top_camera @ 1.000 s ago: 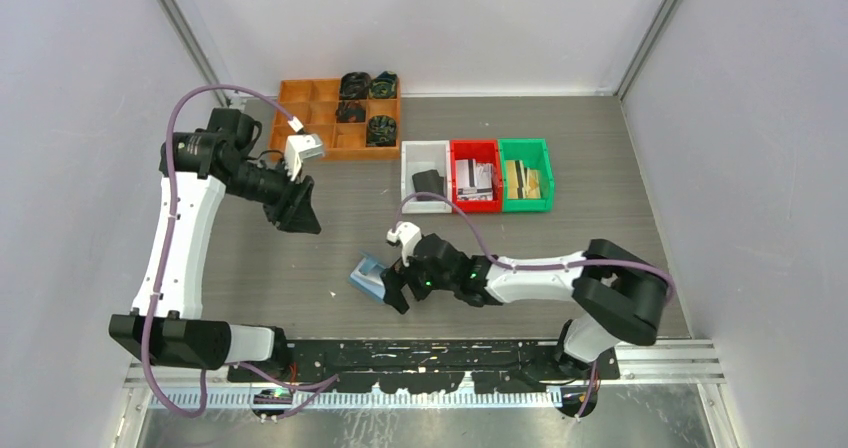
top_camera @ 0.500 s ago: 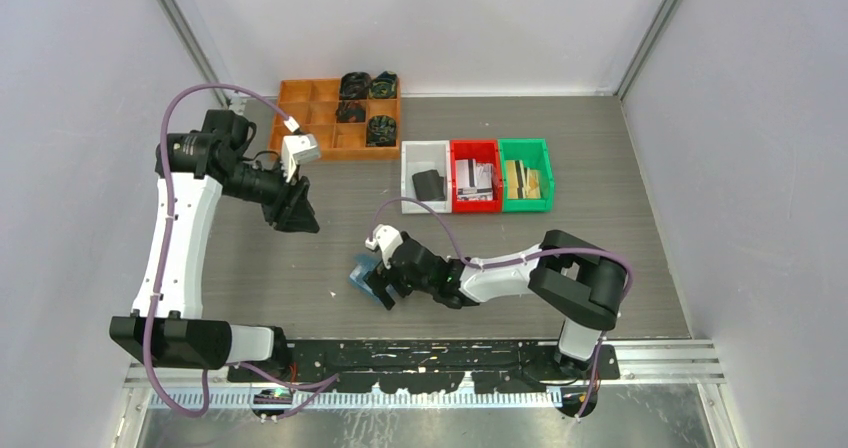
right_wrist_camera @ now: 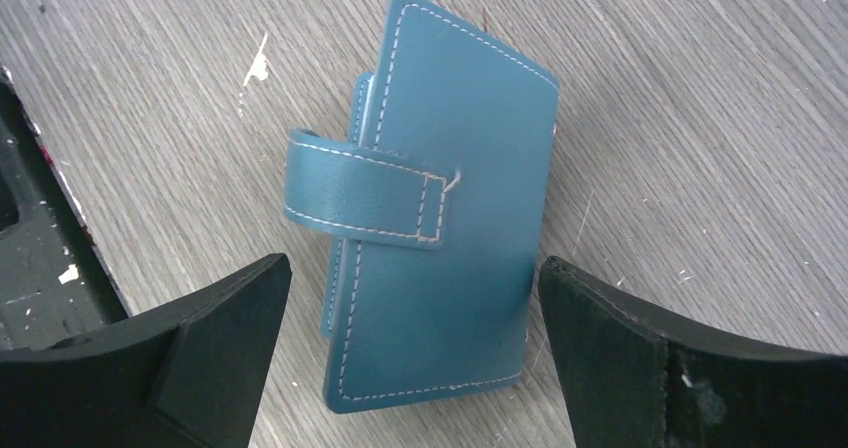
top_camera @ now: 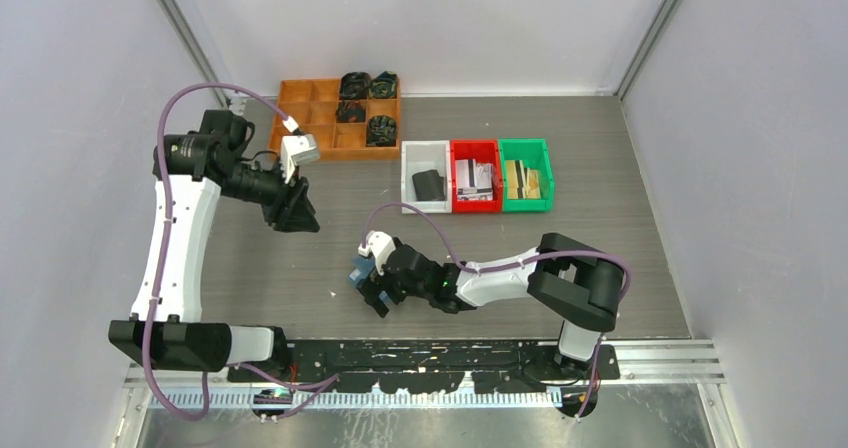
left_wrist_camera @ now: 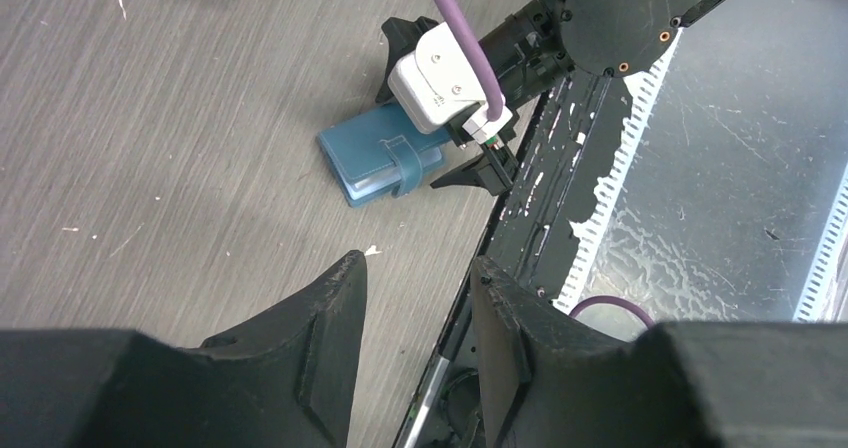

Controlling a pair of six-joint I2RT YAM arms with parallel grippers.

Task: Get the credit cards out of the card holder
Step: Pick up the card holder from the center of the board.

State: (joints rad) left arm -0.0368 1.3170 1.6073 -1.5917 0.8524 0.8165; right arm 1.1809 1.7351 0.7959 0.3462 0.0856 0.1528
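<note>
Close to the near edge of the grey wood-grain table (top_camera: 300, 268), just beyond the black base rail (top_camera: 450, 353), the blue card holder (right_wrist_camera: 460, 268) lies flat and closed, its stitched strap (right_wrist_camera: 365, 198) wrapped round one long edge. What is inside is hidden between the covers. The right gripper (right_wrist_camera: 410, 293) hangs directly over it with its jaws spread wide. One black finger (right_wrist_camera: 215, 343) stands off each side of the holder, and neither touches it in the wrist view, so the gripper has hold of nothing. From above, the right arm reaches leftward across the table, and most of the holder is covered by the wrist. Farther back and to the left, the left gripper (left_wrist_camera: 418, 278) is held above bare table, well apart from the holder, its jaws partly open around an empty gap. Beyond the middle of the table three small bins stand touching in a row: a white bin (top_camera: 408, 173) with a dark object in it, a red bin (top_camera: 474, 146) and a green bin (top_camera: 525, 144), both with flat things stacked inside. At the far edge, left of the bins, sits the orange compartment tray (top_camera: 315, 118), with dark items (top_camera: 365, 98) in its right-hand compartments.
</note>
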